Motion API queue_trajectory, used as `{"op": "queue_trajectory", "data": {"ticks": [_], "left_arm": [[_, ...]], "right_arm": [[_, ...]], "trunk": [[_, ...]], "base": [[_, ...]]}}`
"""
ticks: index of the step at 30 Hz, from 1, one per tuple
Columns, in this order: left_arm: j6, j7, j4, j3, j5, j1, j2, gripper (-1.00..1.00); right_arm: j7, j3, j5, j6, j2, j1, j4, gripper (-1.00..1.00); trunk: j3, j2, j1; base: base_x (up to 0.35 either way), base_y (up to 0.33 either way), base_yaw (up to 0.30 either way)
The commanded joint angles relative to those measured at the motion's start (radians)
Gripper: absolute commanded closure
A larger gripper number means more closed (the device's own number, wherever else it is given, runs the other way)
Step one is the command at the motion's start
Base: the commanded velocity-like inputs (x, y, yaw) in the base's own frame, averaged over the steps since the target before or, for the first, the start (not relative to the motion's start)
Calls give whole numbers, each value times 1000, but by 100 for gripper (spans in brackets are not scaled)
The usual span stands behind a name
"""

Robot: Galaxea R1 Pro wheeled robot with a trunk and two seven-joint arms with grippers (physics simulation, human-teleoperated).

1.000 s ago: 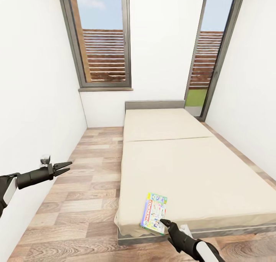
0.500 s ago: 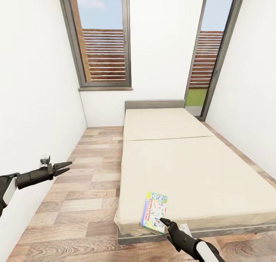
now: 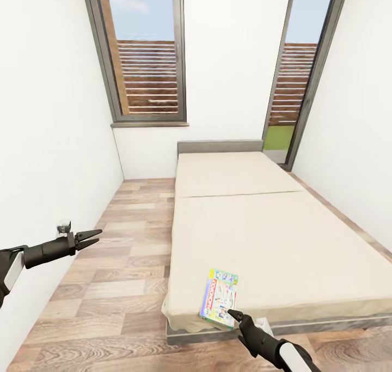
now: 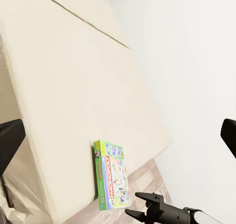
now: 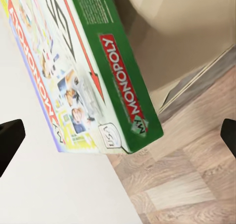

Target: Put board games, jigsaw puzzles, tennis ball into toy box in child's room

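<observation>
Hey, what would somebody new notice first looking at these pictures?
Probably the bright Monopoly box lying flat at the near corner of the bare beige bed, with the open right gripper poised at its edge. Behind, two tall windows show sky and a slatted fence.

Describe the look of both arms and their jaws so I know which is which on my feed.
Both match: a white forearm section, a black wrist, and slim, pointed black jaws. The left gripper carries a small grey block above its wrist; the right gripper shows one too. No markings visible.

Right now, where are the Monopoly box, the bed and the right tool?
Monopoly box (image 3: pixel 219 298), head view, its colourful lid.
Bed (image 3: pixel 272 241), head view, bare mattress top.
Right tool (image 3: pixel 235 315), head view, its dark fingertips.
</observation>
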Motion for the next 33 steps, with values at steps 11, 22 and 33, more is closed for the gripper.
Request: {"op": "queue_trajectory", "data": {"ticks": [11, 22, 33], "left_arm": [[10, -2, 0, 0, 2, -1, 0, -100], [10, -2, 0, 0, 2, -1, 0, -100], [10, -2, 0, 0, 2, -1, 0, -100]], "right_arm": [[2, -4, -2, 7, 2, 0, 0, -100], [2, -4, -2, 6, 5, -1, -1, -100], [2, 21, -2, 6, 5, -1, -4, -100]], "trunk": [[-35, -78, 42], [-35, -78, 42], [-35, -78, 42]], "base": [[0, 0, 0], [0, 0, 0], [41, 24, 0]]}}
